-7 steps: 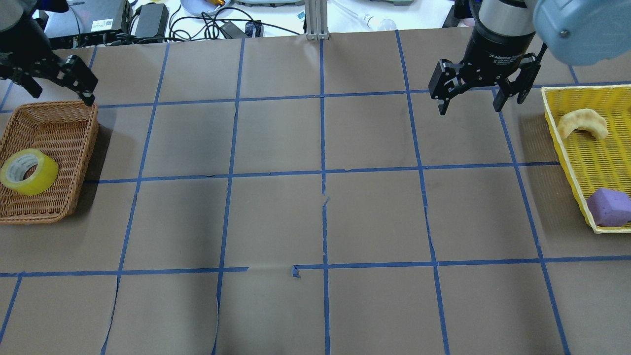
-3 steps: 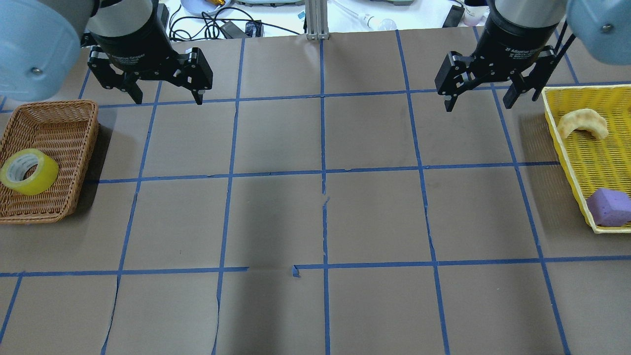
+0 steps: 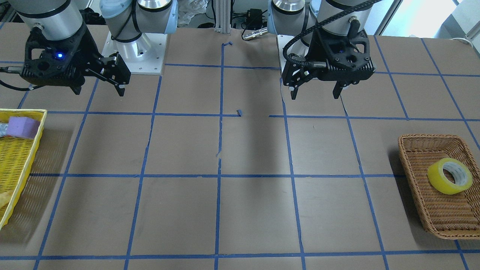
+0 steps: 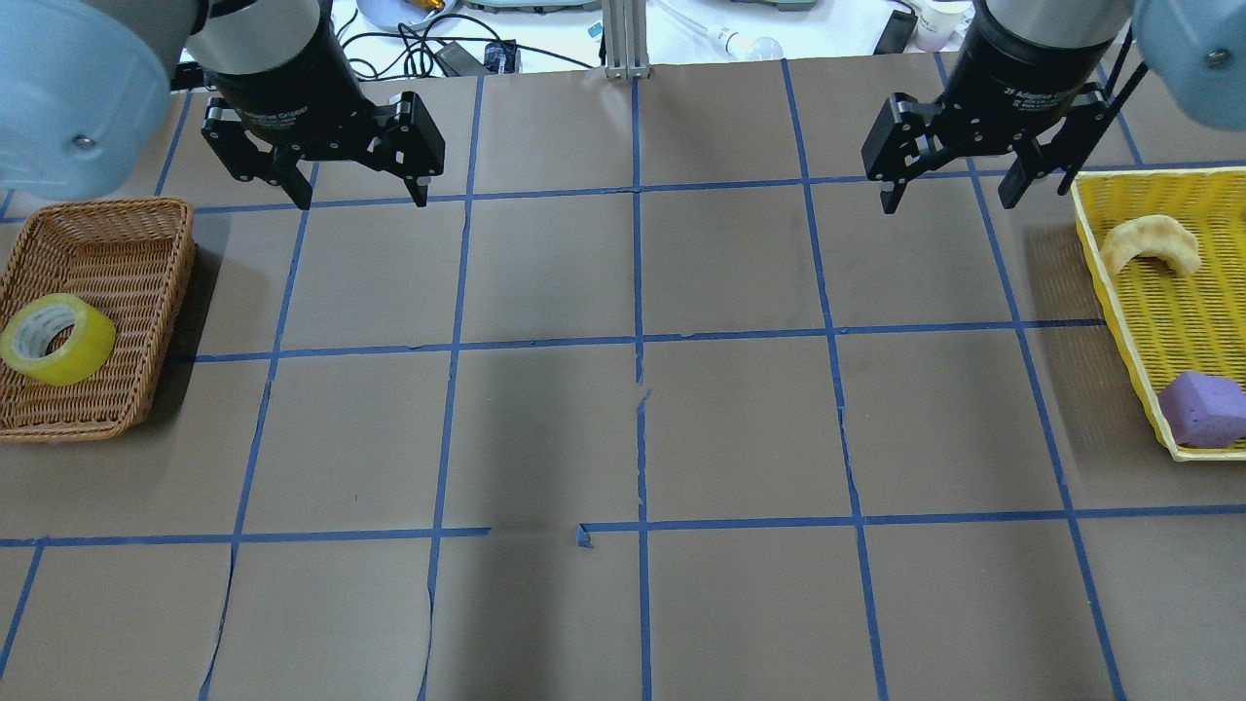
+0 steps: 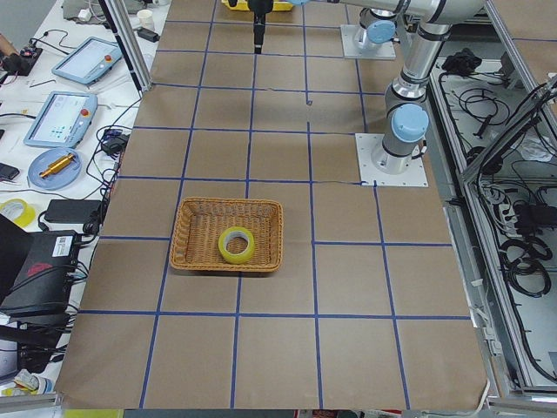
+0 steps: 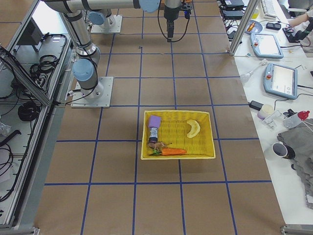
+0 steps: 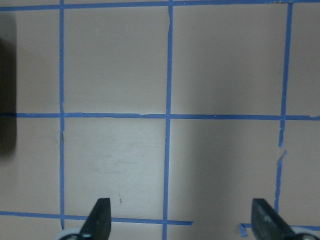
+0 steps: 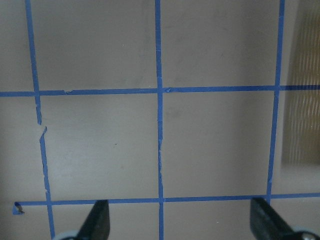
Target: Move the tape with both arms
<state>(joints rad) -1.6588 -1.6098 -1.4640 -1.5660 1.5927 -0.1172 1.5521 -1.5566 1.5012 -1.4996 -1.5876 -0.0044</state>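
Observation:
The yellow tape roll (image 4: 56, 339) lies in a brown wicker basket (image 4: 107, 209) at the table's left end; it also shows in the front view (image 3: 449, 175) and the left side view (image 5: 236, 245). My left gripper (image 4: 362, 200) hangs open and empty above the table, to the right of the basket and well apart from the tape. It also shows in the front view (image 3: 314, 96). Its wrist view (image 7: 182, 222) shows only bare paper and blue lines. My right gripper (image 4: 949, 202) is open and empty, high near the yellow tray's far corner (image 3: 99, 91).
A yellow mesh tray (image 4: 1119, 292) at the right end holds a purple sponge block (image 4: 1204, 409), a pale curved piece (image 4: 1149, 243) and a carrot (image 6: 171, 152). Brown paper with a blue tape grid covers the table. Cables and devices lie beyond the far edge.
My left gripper has swung from over the basket's far corner to the right, toward the table's middle. My right gripper has shifted slightly right and away. Both stay open.

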